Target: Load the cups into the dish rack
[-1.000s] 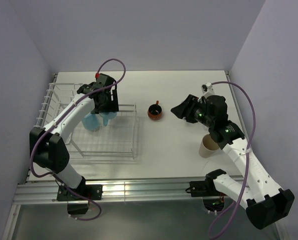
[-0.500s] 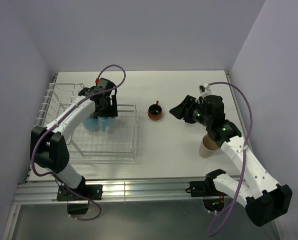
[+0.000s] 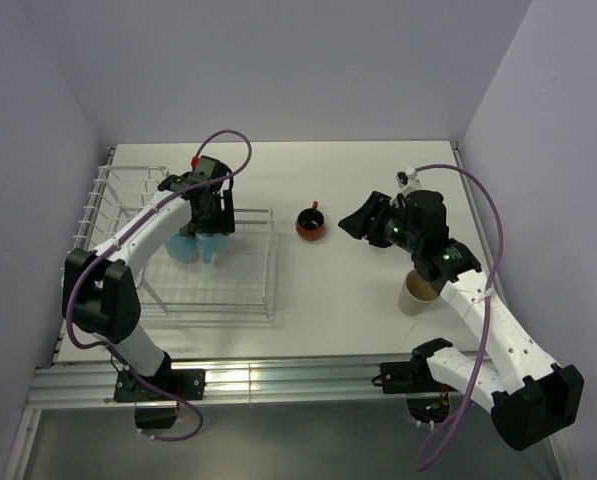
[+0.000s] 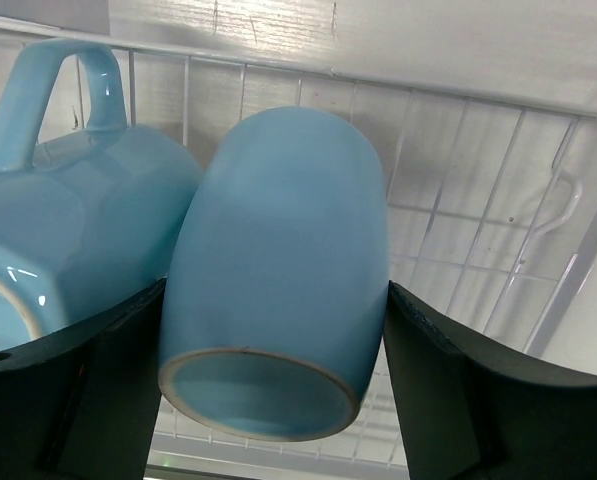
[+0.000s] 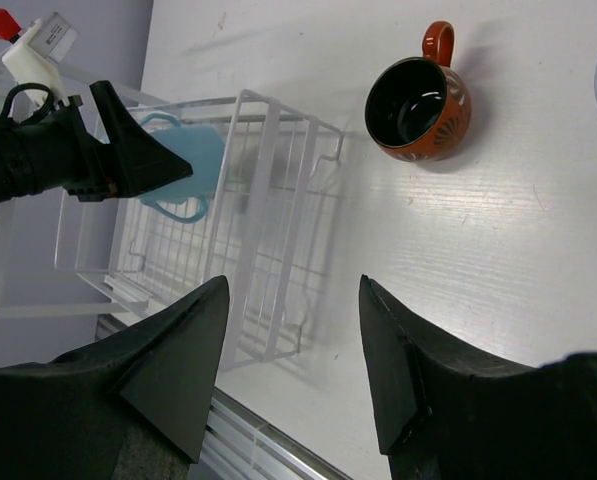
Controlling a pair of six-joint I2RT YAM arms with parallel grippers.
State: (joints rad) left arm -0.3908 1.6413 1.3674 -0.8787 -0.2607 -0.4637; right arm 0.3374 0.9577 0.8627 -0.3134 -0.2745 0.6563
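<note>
R fingers (image 5: 168, 370) are standing open, empty; small red-orange glazed mug (image 5: 418, 105) is sitting upright on white bench (image 5: 538, 250) just ahead, handle pointing away, R arm (image 3: 478, 300) nearer. Beyond, L fingers (image 4: 448, 390) are gripping light blue ceramic mug (image 4: 278, 260) over white wire dish rack (image 5: 268, 101)

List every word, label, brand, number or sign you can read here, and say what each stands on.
Dark print on the base of the handle-up light blue mug, left wrist view: cut off and too small to read.
No other text on the gripped light blue mug, the red-orange mug or the dish rack.
</note>
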